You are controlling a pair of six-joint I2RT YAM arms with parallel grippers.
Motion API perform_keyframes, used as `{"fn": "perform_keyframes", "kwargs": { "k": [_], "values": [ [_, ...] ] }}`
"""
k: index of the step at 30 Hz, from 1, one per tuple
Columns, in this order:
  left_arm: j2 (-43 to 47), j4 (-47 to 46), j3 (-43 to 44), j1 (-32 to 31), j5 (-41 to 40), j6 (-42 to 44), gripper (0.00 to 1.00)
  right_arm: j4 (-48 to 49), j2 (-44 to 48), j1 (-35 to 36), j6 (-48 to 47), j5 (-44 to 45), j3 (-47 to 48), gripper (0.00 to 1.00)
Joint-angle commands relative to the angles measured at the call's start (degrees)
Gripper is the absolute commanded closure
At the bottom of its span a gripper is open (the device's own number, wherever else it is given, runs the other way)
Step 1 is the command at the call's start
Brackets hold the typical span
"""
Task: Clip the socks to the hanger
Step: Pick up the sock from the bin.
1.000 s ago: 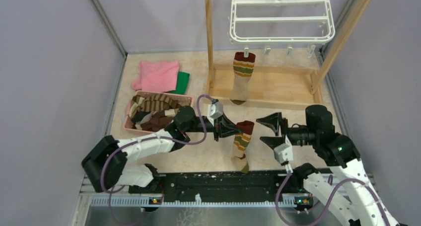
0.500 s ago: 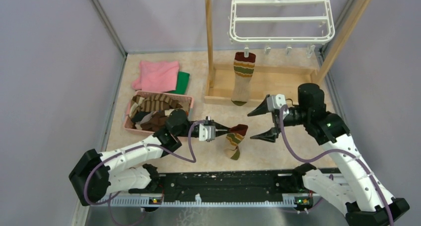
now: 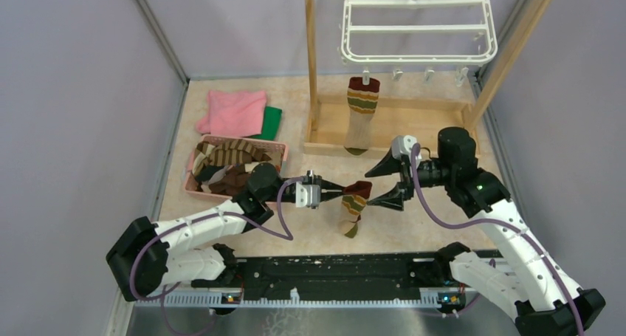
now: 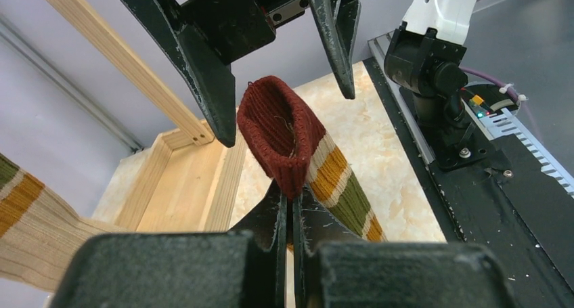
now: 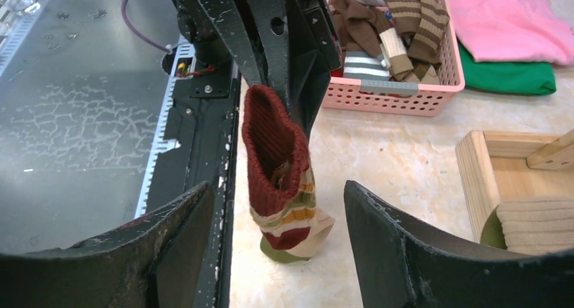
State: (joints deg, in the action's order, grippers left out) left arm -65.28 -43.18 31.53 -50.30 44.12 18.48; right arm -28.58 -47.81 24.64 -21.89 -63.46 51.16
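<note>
A red, green and tan banded sock (image 3: 353,207) hangs from my left gripper (image 3: 344,192), which is shut on the dark red cuff (image 4: 281,128); its toe hangs above the table. My right gripper (image 3: 373,187) is open and faces the left one, its fingers (image 4: 210,84) on either side of the open cuff without touching it. In the right wrist view the sock (image 5: 277,166) stands between the wide jaws. A second banded sock (image 3: 362,111) hangs clipped to the white hanger (image 3: 417,52). More striped socks (image 3: 229,162) lie in the basket.
The pink basket (image 3: 193,179) sits behind the left arm. Pink cloth (image 3: 235,112) and green cloth (image 3: 272,122) lie behind it. The wooden post frame (image 3: 402,133) stands under the hanger at the back. The black base rail (image 3: 332,273) runs along the near edge.
My right gripper has swung up and moved left until its open jaws flank the sock's cuff. The left gripper has drawn back slightly and raised the sock.
</note>
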Motion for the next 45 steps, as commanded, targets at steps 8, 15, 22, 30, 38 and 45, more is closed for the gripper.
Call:
{"fn": "perform_keyframes", "kwargs": {
  "k": [8,15,22,30,38,45],
  "values": [
    [-1.7,-7.0,2.0,-0.6,2.2,-2.8,1.0,7.4,1.8,0.7,3.7,-1.7,-1.7,0.56],
    [-1.7,-8.1,1.8,-0.8,1.5,-4.3,1.0,6.1,2.5,0.7,1.5,-2.0,-1.6,1.0],
    [0.2,-4.8,0.2,-0.8,-2.3,-7.0,0.65,-2.1,4.8,0.6,-8.8,2.0,2.2,1.0],
    [9.6,1.0,-4.0,-0.7,-9.7,-11.4,0.31,-19.9,6.8,-0.2,-26.3,15.4,9.0,1.0],
    [5.6,0.5,3.5,-0.7,-12.1,-21.1,0.25,-18.4,6.0,-3.5,-16.6,22.0,13.6,1.0],
    [-1.1,-0.2,14.1,-0.7,-11.7,-25.3,0.25,-22.3,1.9,-6.6,-12.5,25.0,19.8,1.0]
  ]
}}
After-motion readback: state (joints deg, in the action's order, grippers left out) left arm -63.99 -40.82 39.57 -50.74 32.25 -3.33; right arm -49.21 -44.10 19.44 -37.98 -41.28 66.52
